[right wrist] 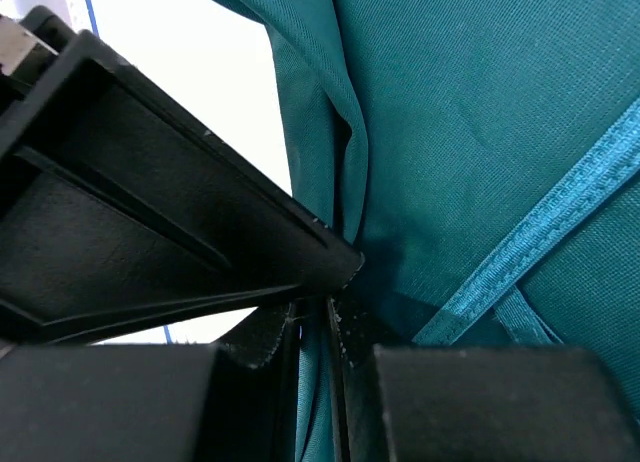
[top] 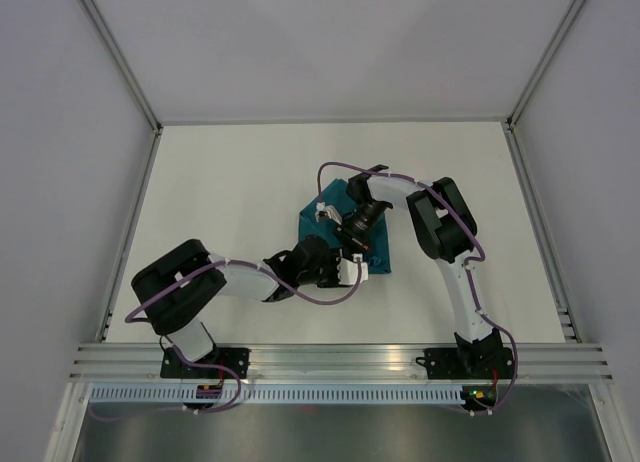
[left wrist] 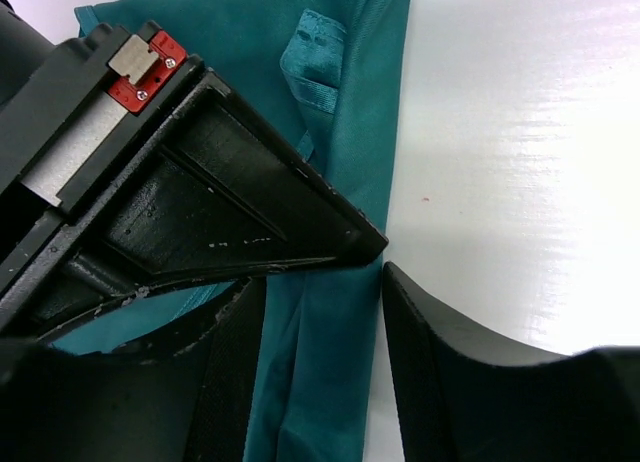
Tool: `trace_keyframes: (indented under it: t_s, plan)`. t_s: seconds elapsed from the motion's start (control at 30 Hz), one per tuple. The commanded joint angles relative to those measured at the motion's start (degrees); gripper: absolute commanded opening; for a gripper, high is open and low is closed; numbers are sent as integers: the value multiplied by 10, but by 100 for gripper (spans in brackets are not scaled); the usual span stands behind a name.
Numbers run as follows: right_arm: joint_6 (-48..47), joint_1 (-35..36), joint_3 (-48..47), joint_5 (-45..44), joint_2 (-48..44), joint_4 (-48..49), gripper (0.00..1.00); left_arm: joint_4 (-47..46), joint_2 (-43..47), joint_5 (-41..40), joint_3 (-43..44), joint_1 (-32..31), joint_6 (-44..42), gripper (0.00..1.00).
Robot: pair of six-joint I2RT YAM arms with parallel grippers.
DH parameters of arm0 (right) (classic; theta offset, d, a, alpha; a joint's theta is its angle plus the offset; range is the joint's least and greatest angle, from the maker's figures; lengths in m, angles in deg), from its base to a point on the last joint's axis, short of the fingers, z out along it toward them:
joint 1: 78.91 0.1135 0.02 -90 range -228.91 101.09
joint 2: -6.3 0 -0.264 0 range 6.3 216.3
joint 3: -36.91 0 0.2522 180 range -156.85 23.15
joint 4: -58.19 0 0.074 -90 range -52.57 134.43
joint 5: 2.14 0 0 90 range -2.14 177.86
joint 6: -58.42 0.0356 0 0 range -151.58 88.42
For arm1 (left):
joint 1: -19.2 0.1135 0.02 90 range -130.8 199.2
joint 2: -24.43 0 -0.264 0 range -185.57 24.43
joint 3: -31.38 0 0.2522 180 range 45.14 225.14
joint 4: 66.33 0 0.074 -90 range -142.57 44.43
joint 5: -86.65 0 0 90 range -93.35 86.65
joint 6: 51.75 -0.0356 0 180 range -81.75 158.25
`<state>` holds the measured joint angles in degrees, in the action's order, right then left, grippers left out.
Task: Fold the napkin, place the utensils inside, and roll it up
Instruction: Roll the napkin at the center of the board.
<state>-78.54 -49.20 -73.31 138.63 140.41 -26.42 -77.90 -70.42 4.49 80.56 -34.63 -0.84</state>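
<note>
The teal napkin (top: 379,252) lies bunched and folded at the table's middle, partly under both arms. My left gripper (top: 350,272) is at its near edge. In the left wrist view it (left wrist: 322,278) is open, its fingers (left wrist: 430,372) straddling a folded strip of the napkin (left wrist: 330,362) without squeezing it. My right gripper (top: 331,215) is at the napkin's near edge too. In the right wrist view it (right wrist: 326,304) is shut on a pinched fold of the napkin (right wrist: 470,132). The dark blue utensil is not clearly in view.
The white table (top: 230,182) is walled by white panels on three sides. A thin blue line (right wrist: 88,4) shows on the table beside my right gripper; I cannot tell what it is. A metal rail (top: 340,360) runs along the near edge.
</note>
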Motion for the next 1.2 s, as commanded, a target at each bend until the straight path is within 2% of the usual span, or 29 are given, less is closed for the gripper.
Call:
trace_keyframes:
  t_s: [0.0, 0.17, 0.33, 0.5, 0.57, 0.6, 0.8, 0.9, 1.17]
  plan:
    - [-36, 0, 2, -55, 29, 47, 9, -5, -24, 19, 11, -3, -13, 53]
    - [-37, 0, 1, -55, 30, 44, 9, 9, -38, 28, 9, -2, -7, 36]
    - [-39, 1, 1, -54, 29, 42, 9, 25, -48, 37, 11, -1, 2, 24]
    - [-39, 0, 3, -54, 28, 46, 9, 84, -50, 74, 38, 8, 13, 8]
    - [-37, 0, 8, -54, 23, 49, 10, 104, -52, 92, 49, 13, 18, 4]
    - [-35, 0, 12, -54, 22, 55, 14, 116, -52, 97, 51, 14, 20, 2]
    - [-15, -1, 38, -52, -16, 82, 40, 168, -50, 149, 73, 28, 38, 2]
    - [0, -4, 50, -53, -40, 99, 48, 200, -53, 180, 91, 40, 50, 2]
    - [56, -28, 98, -44, -118, 173, 52, 273, -64, 265, 136, 79, 82, 2]
